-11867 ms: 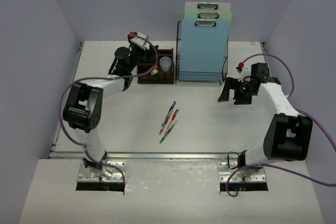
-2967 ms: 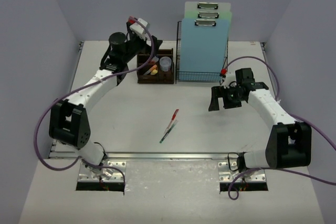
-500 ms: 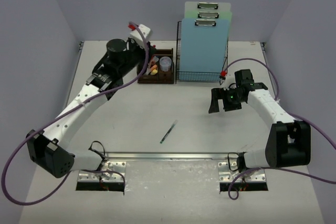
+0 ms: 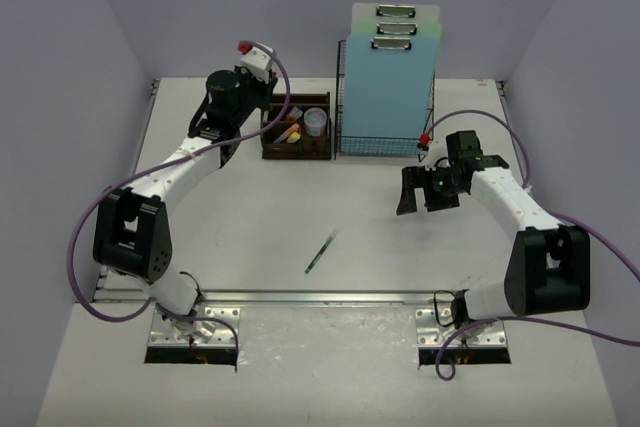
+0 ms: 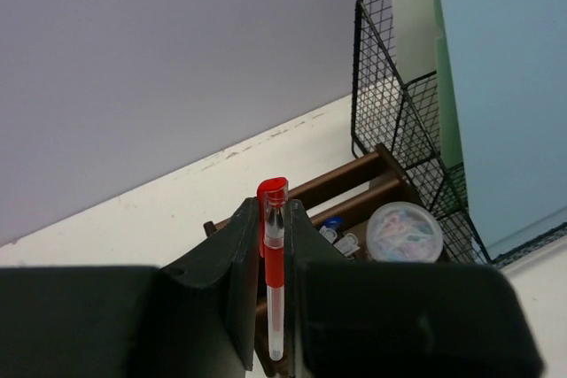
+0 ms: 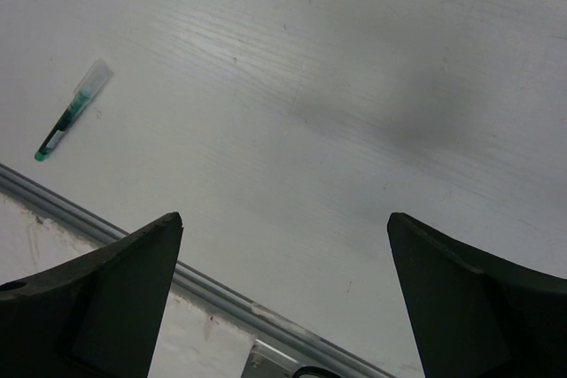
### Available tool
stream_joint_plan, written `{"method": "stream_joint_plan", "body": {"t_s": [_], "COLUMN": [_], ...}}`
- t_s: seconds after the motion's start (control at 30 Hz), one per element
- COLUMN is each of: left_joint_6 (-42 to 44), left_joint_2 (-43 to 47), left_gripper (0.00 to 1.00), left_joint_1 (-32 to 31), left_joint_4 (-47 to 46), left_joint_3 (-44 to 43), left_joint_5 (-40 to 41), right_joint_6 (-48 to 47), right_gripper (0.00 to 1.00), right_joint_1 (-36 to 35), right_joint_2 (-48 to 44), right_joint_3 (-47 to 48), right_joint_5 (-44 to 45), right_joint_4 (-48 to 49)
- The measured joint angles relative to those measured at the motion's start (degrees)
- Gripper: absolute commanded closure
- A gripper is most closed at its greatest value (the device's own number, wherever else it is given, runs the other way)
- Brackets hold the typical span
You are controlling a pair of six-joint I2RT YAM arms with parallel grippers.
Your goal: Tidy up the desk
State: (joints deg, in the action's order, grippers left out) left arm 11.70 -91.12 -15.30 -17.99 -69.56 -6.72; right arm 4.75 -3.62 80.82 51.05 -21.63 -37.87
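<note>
White and slightly scuffed, the desk (image 4: 250,217) fills the middle of our top view. It is a flat rectangle with a metal rail (image 4: 320,297) and mounting plates (image 4: 195,332) along its near edge. We see one green pen (image 4: 321,251) lying loose near its middle, well apart from both arms. At the far edge stands a dark wooden organizer (image 4: 297,142) with a small clear cup (image 4: 315,123) in one compartment. Just beside it on the right, a black wire rack (image 4: 385,142) holds upright clipboards (image 4: 390,77). The left gripper (image 5: 273,219) is near the organizer's left end, its jaws almost closed on a red pen (image 5: 275,281) whose cap sticks out past the fingertips. The right gripper (image 4: 420,194) hangs above bare desk in front of the rack, jaws spread wide with nothing between them.
</note>
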Motion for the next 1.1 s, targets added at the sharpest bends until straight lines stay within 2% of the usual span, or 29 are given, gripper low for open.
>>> {"method": "stream_joint_plan", "body": {"t_s": [0.37,0.7,0.73,0.87,1.1], "left_joint_6": [1.7,3.6,3.8,4.3,3.8], "left_joint_2": [-8.4,-15.1,-15.5,-16.5,-16.6], "left_gripper": [1.0,1.0,0.98,0.78,0.5], "left_joint_1": [0.3,0.3,0.3,0.3,0.3], "left_joint_4": [-13.7,-19.0,-19.3,-19.7,-20.2], "left_joint_3": [-0.1,-0.4,-0.5,-0.5,-0.5], "left_joint_5": [-4.7,-7.5,-7.7,-8.0,-7.9], "right_joint_6": [0.0,0.0,0.0,0.0,0.0], "right_gripper": [0.01,0.01,0.01,0.01,0.01], "right_joint_1": [0.0,0.0,0.0,0.0,0.0], "right_joint_2": [1.5,2.1,2.2,2.6,2.6], "right_joint_3": [1.1,1.7,1.7,1.9,2.4], "right_joint_5": [0.1,0.2,0.2,0.2,0.2], "right_joint_4": [-0.3,-0.4,-0.4,-0.4,-1.2]}}
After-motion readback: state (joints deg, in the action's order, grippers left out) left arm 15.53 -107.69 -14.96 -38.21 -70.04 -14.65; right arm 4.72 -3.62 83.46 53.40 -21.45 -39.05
